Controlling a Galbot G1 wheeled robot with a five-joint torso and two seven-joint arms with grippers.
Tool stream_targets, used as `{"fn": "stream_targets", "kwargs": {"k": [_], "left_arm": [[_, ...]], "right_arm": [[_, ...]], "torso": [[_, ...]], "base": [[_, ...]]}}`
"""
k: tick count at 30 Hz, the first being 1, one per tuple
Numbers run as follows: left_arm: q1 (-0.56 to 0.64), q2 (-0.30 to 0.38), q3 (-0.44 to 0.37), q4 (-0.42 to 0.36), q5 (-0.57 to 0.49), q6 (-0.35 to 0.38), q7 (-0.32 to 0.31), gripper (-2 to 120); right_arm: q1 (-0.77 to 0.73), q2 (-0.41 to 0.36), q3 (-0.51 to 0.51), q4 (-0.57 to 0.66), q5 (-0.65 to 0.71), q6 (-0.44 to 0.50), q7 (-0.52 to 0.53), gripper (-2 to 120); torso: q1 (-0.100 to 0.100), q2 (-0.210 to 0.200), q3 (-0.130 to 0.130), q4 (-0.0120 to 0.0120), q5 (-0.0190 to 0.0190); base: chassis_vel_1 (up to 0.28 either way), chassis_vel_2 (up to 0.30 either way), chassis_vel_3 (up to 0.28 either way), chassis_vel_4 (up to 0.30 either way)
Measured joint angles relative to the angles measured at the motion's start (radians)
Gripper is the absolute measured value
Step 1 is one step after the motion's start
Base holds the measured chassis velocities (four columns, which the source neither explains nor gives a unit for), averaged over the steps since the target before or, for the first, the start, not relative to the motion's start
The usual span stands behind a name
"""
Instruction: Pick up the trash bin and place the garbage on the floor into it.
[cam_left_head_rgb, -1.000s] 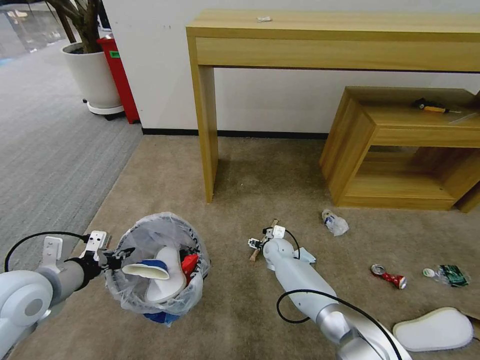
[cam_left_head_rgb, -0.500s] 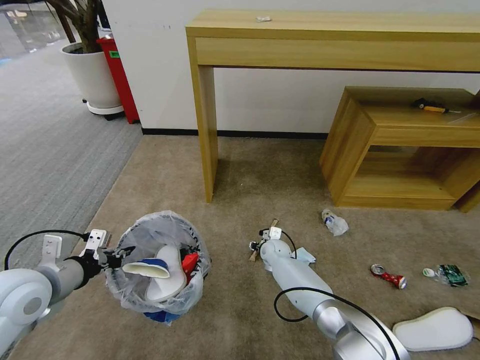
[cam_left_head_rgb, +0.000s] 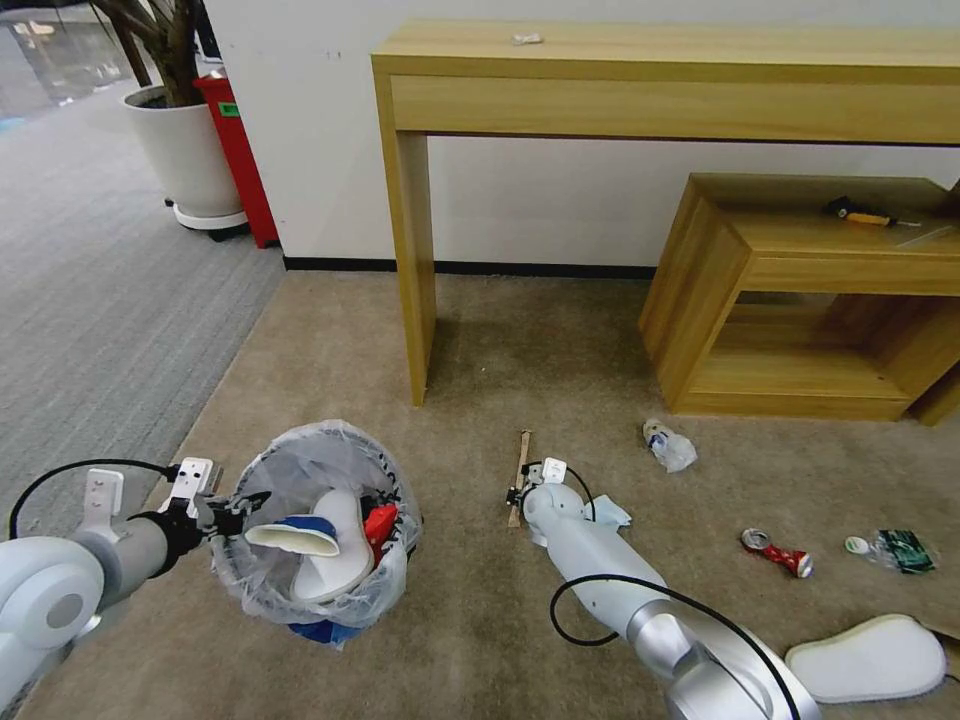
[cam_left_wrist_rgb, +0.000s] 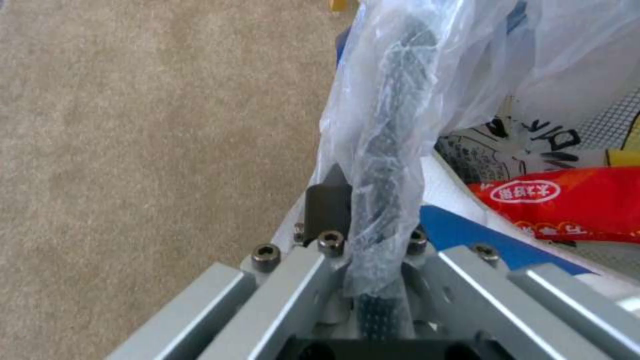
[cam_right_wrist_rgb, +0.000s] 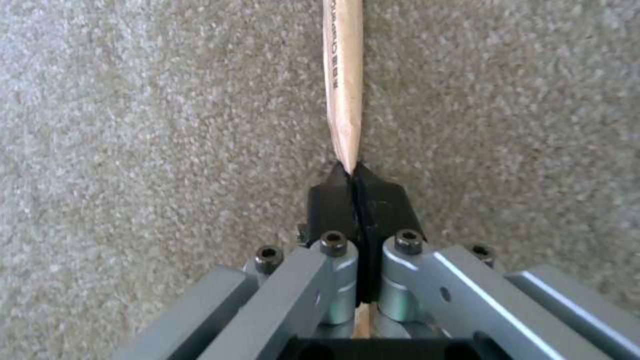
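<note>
The trash bin (cam_left_head_rgb: 262, 580), black and lined with a clear bag, hangs at the lower left with a white insole, a blue-and-white insole and a red wrapper inside. My left gripper (cam_left_head_rgb: 240, 512) is shut on its rim (cam_left_wrist_rgb: 390, 165). My right gripper (cam_left_head_rgb: 515, 495) is low over the beige floor (cam_left_head_rgb: 480, 620), shut on one end of a thin wooden stick (cam_left_head_rgb: 521, 460); the stick (cam_right_wrist_rgb: 343, 75) points straight out from the closed fingertips (cam_right_wrist_rgb: 333, 192). More garbage lies to the right: a crumpled bottle (cam_left_head_rgb: 670, 445), a crushed red can (cam_left_head_rgb: 777, 552), a green wrapper (cam_left_head_rgb: 895, 550), a white insole (cam_left_head_rgb: 868, 658) and a pale mask (cam_left_head_rgb: 610, 514).
A tall wooden console table (cam_left_head_rgb: 660, 70) stands ahead, its leg (cam_left_head_rgb: 415, 270) near the bin. A low wooden shelf (cam_left_head_rgb: 800, 300) with a yellow-black tool (cam_left_head_rgb: 860, 212) is at the right. A white plant pot (cam_left_head_rgb: 185, 150) stands on grey carpet (cam_left_head_rgb: 90, 300) at the far left.
The right gripper has closed on the stick, which has swung from a diagonal lie to point nearly straight away. The left arm and the bin have stayed put.
</note>
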Motion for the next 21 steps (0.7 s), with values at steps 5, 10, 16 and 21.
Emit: {"fn": "stream_targets", "kwargs": {"k": [5,10,16,21], "left_arm": [[0.001,-0.003,-0.004,-0.006,-0.001,0.000,-0.001,0],[0.003,-0.004,-0.007,-0.015,-0.012,0.000,-0.015,0],[-0.003,0.000,0.002,-0.015,-0.013,0.000,-0.017,0],[-0.016,0.012,0.024,-0.011,-0.018,0.000,-0.029,0]], "right_arm": [[-0.038,-0.034,0.018,0.117,-0.066,0.017,0.004,0],[-0.112,-0.078,0.098,0.383,-0.190,0.011,-0.054,0],[-0.184,-0.167,0.084,0.746,-0.205,-0.006,-0.170,0],[-0.198,-0.207,0.056,0.886,-0.206,-0.007,-0.285,0]], "torso": [[0.000,0.000,0.000,-0.0007,-0.0001],[0.000,0.000,0.000,-0.0003,0.0000],[0.000,0.000,0.000,-0.0005,-0.0004],[0.000,0.000,0.000,-0.0007,-0.0002]], "base": [[0.000,0.000,0.000,0.000],[0.000,0.000,0.000,0.000],[0.000,0.000,0.000,0.000],[0.000,0.000,0.000,0.000]]}}
